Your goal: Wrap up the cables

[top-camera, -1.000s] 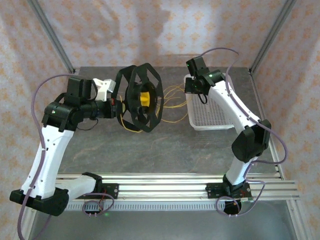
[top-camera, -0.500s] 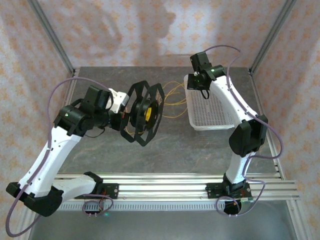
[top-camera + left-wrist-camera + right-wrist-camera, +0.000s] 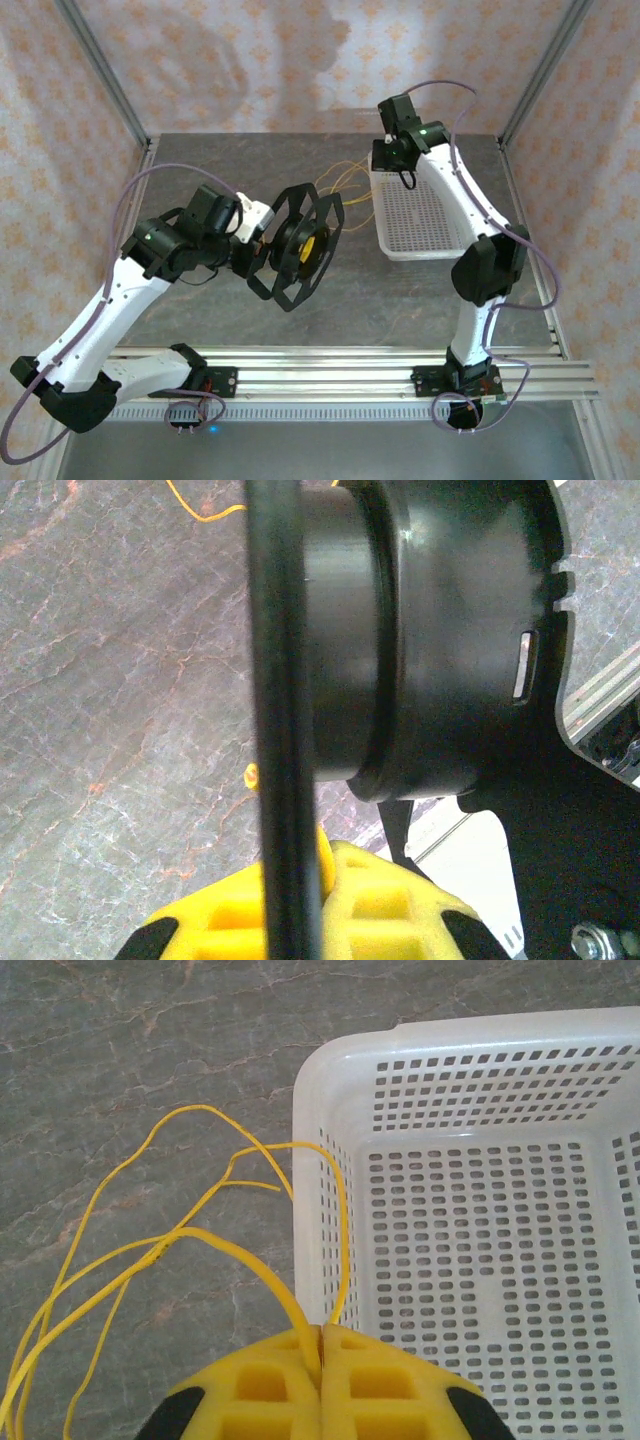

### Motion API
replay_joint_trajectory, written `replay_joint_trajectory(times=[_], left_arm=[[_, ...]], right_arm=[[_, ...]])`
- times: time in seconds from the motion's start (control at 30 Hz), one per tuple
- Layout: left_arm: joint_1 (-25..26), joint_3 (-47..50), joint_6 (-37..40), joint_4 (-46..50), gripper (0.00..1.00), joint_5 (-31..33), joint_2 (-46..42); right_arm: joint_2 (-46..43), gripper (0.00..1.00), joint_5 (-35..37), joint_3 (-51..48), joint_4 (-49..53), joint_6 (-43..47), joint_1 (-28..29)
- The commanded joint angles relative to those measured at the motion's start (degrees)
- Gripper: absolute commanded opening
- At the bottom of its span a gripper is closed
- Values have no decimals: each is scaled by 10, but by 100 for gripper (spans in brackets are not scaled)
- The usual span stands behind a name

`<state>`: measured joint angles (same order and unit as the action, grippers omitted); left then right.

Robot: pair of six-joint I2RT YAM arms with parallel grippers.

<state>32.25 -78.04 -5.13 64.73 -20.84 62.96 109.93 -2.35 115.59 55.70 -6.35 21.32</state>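
Observation:
A black octagonal spool (image 3: 296, 246) with a yellow hub (image 3: 313, 247) hangs tilted above the table's middle. My left gripper (image 3: 256, 238) is shut on it; in the left wrist view its yellow fingers (image 3: 390, 900) clamp a black flange (image 3: 285, 730) edge-on. The thin yellow cables (image 3: 345, 184) run in loose loops from the spool to my right gripper (image 3: 382, 160) over the basket's back left corner. In the right wrist view that gripper (image 3: 322, 1336) is shut on the cables (image 3: 200, 1235), which fan out to the left over the stone table.
A white perforated basket (image 3: 424, 248) sits at the back right, its rim (image 3: 450, 1035) just under the right gripper. An aluminium rail (image 3: 320, 365) runs along the near edge. Frame posts (image 3: 100, 70) stand at the back corners. A cable strand (image 3: 205, 513) lies beyond the spool.
The left arm has carried the spool nearer and to the right while turning it. The right gripper, holding the cables, has shifted slightly back and left.

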Motion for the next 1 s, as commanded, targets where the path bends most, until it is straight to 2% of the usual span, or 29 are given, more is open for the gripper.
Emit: replay_joint_trajectory(times=[0.0,0.3,0.47,0.7,0.97], left_arm=[[7,11,18,-14,0,26,-13],[30,35,12,-8,0,87,13],[40,39,9,-5,0,121,32],[40,13,11,-3,0,203,78],[37,-36,40,6,0,315,145]], right_arm=[[12,0,38,44,22,4,-7],[3,0,69,89,45,17,-9],[-3,0,58,106,57,18,-13],[-29,0,-92,99,56,18,-12],[-72,0,-162,98,76,37,-4]])
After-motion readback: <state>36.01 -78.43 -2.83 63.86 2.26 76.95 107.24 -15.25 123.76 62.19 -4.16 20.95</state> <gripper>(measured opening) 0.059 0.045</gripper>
